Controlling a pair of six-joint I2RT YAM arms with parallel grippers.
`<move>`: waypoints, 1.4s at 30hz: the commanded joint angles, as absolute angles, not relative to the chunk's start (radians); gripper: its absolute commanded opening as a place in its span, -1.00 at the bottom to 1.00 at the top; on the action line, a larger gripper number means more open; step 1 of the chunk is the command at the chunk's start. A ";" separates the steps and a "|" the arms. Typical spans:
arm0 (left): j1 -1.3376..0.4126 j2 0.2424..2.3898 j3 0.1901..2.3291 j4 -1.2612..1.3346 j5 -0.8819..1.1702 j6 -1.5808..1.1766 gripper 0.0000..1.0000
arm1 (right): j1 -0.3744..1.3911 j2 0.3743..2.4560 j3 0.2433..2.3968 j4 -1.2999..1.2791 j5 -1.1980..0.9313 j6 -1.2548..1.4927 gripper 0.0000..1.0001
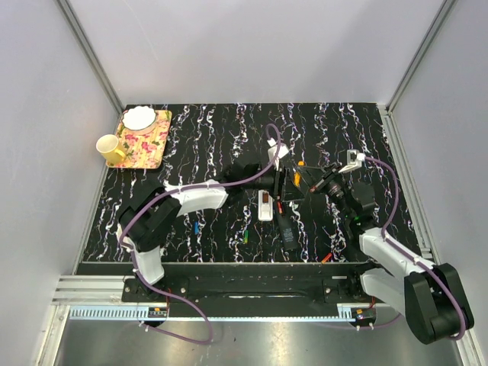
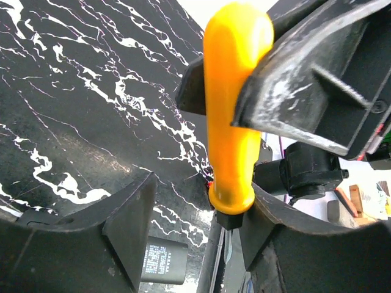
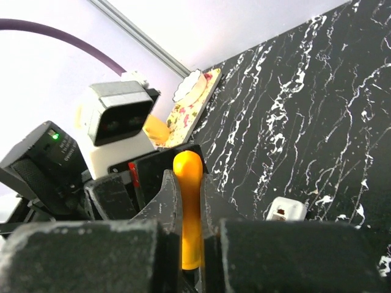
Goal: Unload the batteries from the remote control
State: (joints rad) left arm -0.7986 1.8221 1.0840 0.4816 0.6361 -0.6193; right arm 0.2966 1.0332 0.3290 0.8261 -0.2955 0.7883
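My right gripper (image 1: 309,179) (image 3: 190,189) is shut on the orange handle of a small screwdriver-like tool (image 1: 296,180) (image 3: 188,183) and holds it above the table's middle. My left gripper (image 1: 280,185) (image 2: 201,195) is open. Its jaws stand wide apart around the tool's lower end (image 2: 229,122), which touches the right finger. A white remote (image 1: 264,206) (image 3: 286,209) and a black remote (image 1: 287,229) lie below the grippers. Loose batteries lie on the table: a blue one (image 1: 197,226), a green one (image 1: 248,238) and a red-orange one (image 1: 326,258).
A floral tray (image 1: 152,145) with a white bowl (image 1: 139,118) sits at the back left, with a yellow mug (image 1: 110,149) beside it. Grey walls close three sides. A dark piece with a printed label (image 2: 164,262) lies under my left gripper.
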 commanded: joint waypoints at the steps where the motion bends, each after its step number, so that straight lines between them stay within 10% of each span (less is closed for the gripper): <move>1: -0.804 1.830 1.111 0.443 0.594 -0.568 0.12 | 0.302 0.977 0.373 0.884 -0.347 0.853 -1.00; 6: -0.802 1.810 1.080 0.543 0.637 -0.610 -1.00 | 0.302 0.968 0.377 0.839 -0.360 0.839 -1.00; 9: -0.802 1.773 1.069 0.520 0.653 -0.597 -1.00 | 0.302 0.966 0.373 0.805 -0.364 0.819 -1.00; 20: -0.799 1.557 1.016 0.181 0.745 -0.371 -1.00 | 0.238 0.928 0.462 0.710 -0.638 0.716 0.46; 28: -0.798 1.468 1.009 0.124 0.827 -0.328 -1.00 | 0.229 1.078 0.531 0.984 -0.952 0.924 0.51; 37: -0.799 1.463 1.038 0.137 0.819 -0.339 -1.00 | 0.230 1.174 0.514 1.244 -1.035 1.101 -0.13; 42: -0.799 1.473 1.052 0.150 0.810 -0.345 -1.00 | 0.230 1.123 0.523 1.145 -1.049 1.019 -1.00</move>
State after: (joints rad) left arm -0.8062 1.4887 1.0210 0.1150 0.8120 -0.3527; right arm 0.2279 1.1835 0.5045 1.1179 -0.9936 1.0363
